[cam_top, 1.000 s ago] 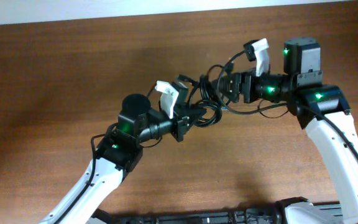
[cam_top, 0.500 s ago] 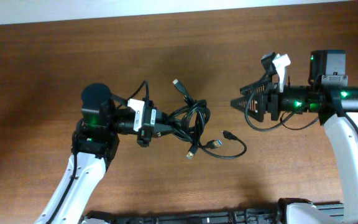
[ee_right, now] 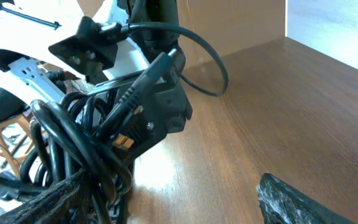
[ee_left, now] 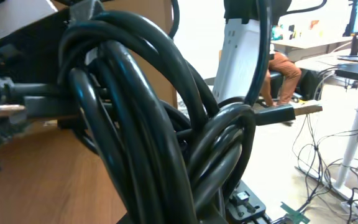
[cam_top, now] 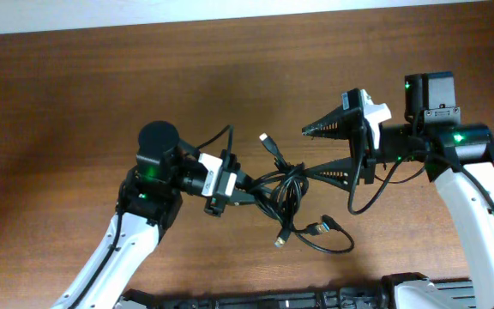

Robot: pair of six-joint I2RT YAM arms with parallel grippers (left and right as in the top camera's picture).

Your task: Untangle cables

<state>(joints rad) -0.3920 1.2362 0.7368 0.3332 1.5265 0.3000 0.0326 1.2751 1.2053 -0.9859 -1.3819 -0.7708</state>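
**Overhead.** A knot of thin black flexible cables (cam_top: 283,187) is held up between the two arms, well above the brown wooden desk (cam_top: 75,103). The left tool (cam_top: 230,184) is clamped on the knot's left edge. I read this as an anchor hold, so the other arm has something to pull against. The right tool (cam_top: 304,150) is spread wide and aimed at the knot from the right. Its lower finger is near the bundle's upper right, and I cannot tell whether it touches. A silvery metallic plug end (cam_top: 265,137) sticks up and away from the knot. A loose loop (cam_top: 337,247) trails toward the near edge and ends in a bluish plug end (cam_top: 320,227). The knot hangs well off the desk.

**Left wrist.** The cables fill the frame, with several turns threaded through one another and pinched at the left side. The fingers are mostly hidden behind the cords. One free plug tip (ee_left: 294,111) pokes out to the right, clear of the wraps, so it looks a likely strand to draw out.

**Right wrist.** The two dark textured fingers sit at the bottom corners, far apart, with only bare desk between them. The knot is at the left, close to the left-hand finger, with the other arm gripping it beyond. The wide spread suggests an approach, with no strand chosen yet. If it closes on several turns at once, the tangle would probably tighten.
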